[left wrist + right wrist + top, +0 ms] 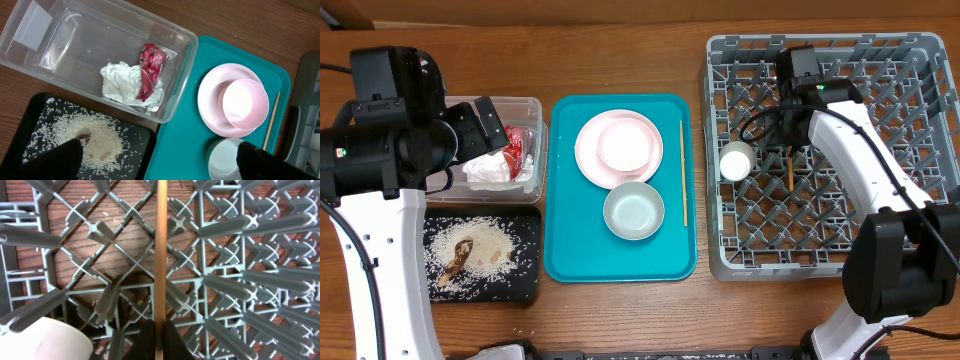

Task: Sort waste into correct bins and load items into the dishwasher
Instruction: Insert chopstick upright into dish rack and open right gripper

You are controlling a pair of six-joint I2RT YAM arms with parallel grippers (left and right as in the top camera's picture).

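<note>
Right hand (160, 330): clamping thin wooden chopstick (160, 255) over grey pegged plastic rack (770, 264).
Left hand (160, 161): held still, wide open, above clear rectangular plastic tub (181, 70) holding crumpled white paper napkin (117, 82).

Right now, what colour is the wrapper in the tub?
The wrapper is shiny red; left wrist view shows it best.

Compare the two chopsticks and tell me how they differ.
The loose chopstick lies flat on the teal tray, along its right edge; the held chopstick is clamped in the shut right gripper over the dish rack. In the overhead view the loose chopstick shows at full length, the held chopstick only as a short piece beside the arm. Both are thin, straight, plain wood.
</note>
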